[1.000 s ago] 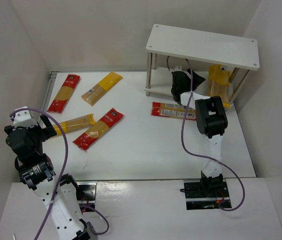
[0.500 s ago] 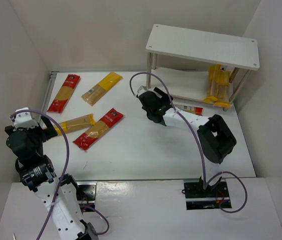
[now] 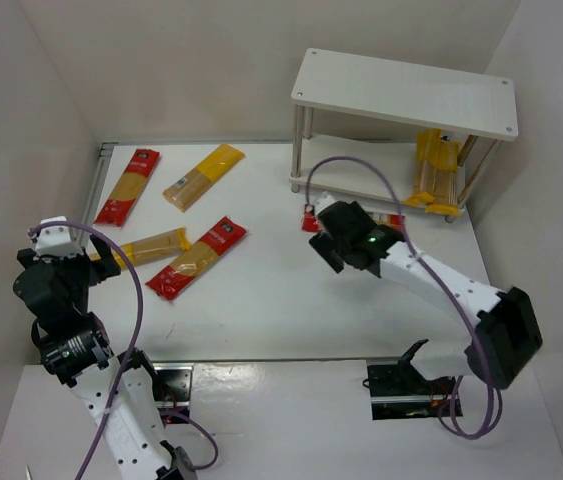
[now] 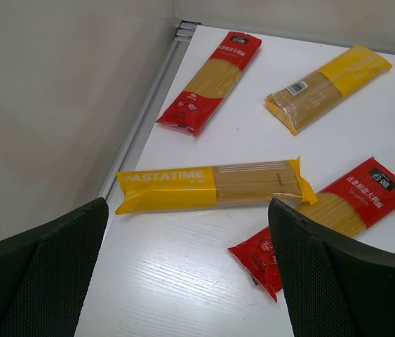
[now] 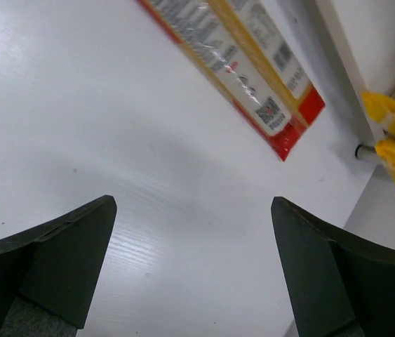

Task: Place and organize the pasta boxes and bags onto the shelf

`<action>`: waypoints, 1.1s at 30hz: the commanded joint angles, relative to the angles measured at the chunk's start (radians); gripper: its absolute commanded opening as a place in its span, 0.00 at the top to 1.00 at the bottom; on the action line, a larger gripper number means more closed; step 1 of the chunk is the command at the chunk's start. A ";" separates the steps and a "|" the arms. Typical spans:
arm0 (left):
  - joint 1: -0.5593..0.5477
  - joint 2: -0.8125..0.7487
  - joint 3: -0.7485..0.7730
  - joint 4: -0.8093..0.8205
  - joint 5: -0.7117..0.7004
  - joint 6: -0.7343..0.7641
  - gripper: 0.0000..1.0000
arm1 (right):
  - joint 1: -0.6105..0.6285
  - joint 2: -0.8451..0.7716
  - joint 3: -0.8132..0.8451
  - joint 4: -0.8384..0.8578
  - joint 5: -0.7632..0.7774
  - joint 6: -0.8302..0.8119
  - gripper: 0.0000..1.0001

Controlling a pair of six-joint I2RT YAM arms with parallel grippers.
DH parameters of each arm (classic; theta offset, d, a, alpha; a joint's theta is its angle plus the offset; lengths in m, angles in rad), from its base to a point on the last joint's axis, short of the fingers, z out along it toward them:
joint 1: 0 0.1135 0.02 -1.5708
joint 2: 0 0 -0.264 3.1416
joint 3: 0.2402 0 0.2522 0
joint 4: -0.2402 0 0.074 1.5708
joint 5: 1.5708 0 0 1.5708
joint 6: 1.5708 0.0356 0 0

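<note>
The white two-tier shelf (image 3: 406, 92) stands at the back right, with yellow pasta packs (image 3: 436, 168) lying on the right of its lower tier. A red pack with label panels (image 3: 393, 221) (image 5: 232, 63) lies on the table in front of the shelf, its middle hidden by my right arm. My right gripper (image 3: 329, 246) (image 5: 193, 260) hovers open over bare table just beside that pack, holding nothing. On the left lie a red pack (image 4: 211, 83), a yellow pack (image 4: 328, 88), a yellow PASTATIME pack (image 4: 211, 184) and another red pack (image 4: 330, 221). My left gripper (image 3: 86, 265) (image 4: 186, 274) hangs open above the near end of them.
White walls close in the table on the left, back and right. A metal rail (image 4: 144, 119) runs along the left wall's foot. A shelf leg's foot (image 5: 362, 151) and yellow pack ends (image 5: 393, 140) show at the right of the right wrist view.
My right arm has pulled out from the shelf's lower tier, swung out over the table, and now hovers by the red pack with jaws wider. The left arm has barely moved.
</note>
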 commanded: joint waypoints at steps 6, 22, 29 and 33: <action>-0.035 0.021 0.007 0.007 0.059 0.037 0.00 | -0.582 -0.452 -0.033 0.013 -0.417 0.081 0.00; -0.198 0.183 0.026 0.007 0.002 0.018 0.00 | -0.975 -0.609 -0.111 0.044 -0.663 0.124 0.00; -0.198 0.152 0.016 0.007 -0.044 -0.006 0.00 | -0.975 -0.609 -0.111 0.044 -0.674 0.115 0.00; -0.198 0.118 0.016 0.007 -0.055 -0.006 0.00 | -0.984 -0.586 -0.111 0.044 -0.674 0.115 0.00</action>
